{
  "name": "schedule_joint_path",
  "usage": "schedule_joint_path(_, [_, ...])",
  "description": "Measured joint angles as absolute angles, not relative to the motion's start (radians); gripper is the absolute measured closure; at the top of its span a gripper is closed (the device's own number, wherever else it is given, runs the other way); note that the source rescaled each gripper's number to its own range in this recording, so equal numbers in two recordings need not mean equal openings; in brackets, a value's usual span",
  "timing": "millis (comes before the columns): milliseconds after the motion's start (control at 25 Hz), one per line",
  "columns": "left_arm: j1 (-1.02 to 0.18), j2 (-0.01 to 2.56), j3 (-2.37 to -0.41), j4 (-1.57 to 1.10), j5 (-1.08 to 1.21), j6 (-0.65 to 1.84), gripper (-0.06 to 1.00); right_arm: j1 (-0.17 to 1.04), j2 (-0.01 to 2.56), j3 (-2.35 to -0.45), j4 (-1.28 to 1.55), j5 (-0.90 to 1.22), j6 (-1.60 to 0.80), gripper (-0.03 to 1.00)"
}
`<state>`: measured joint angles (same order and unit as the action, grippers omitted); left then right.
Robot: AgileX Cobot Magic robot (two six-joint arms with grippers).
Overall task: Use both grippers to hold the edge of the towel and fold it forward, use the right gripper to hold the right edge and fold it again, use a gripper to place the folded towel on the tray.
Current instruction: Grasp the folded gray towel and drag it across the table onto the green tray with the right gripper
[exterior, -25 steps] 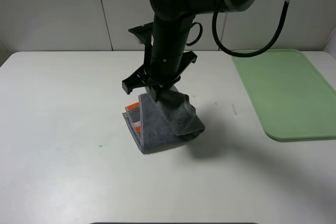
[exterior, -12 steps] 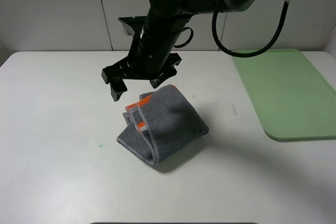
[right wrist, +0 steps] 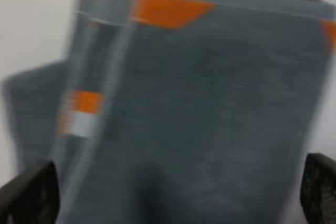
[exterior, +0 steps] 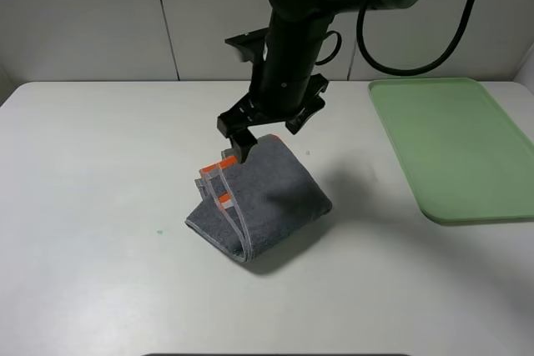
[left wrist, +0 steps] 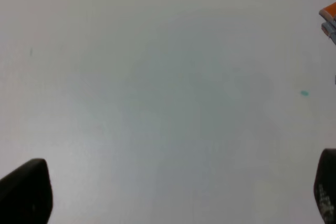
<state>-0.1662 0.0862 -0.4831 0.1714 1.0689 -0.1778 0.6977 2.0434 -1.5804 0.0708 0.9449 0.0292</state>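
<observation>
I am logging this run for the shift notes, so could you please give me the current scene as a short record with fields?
towel: grey towel with orange patches, folded, lying on the white table, not on the tray
tray: green tray, to the right of the towel, nothing on it
right hand: right hand open above the towel's far edge, gripping nothing
left hand: left hand open over bare table, only its fingertips in its own wrist view
task stage: towel folded; placing on tray not yet done

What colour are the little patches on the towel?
Orange, on the grey towel; clearest in the right wrist view.
</observation>
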Motion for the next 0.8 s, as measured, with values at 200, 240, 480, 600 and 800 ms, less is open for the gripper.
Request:
schedule_joint_path(200, [-0.166, 0.086, -0.483, 0.171, 1.069, -0.178, -0.06, 0.65, 2.084, -1.58, 0.064, 0.944, -0.013, -0.03])
schedule_joint_path(240, [-0.166, 0.086, -0.483, 0.171, 1.069, -0.178, -0.06, 0.648, 2.101, -1.58, 0.061, 0.944, -0.02, -0.03])
schedule_joint_path(480, [-0.166, 0.086, -0.483, 0.171, 1.069, -0.178, -0.06, 0.641, 2.173, -1.58, 0.053, 0.915, -0.039, -0.03])
schedule_joint_path(600, [-0.166, 0.086, -0.483, 0.171, 1.069, -0.178, -0.06, 0.641, 2.198, -1.58, 0.035, 0.895, -0.04, -0.03])
schedule_joint_path(800, [-0.166, 0.086, -0.483, 0.171, 1.069, -0.178, -0.06, 0.641, 2.231, -1.58, 0.0, 0.878, -0.04, -0.03])
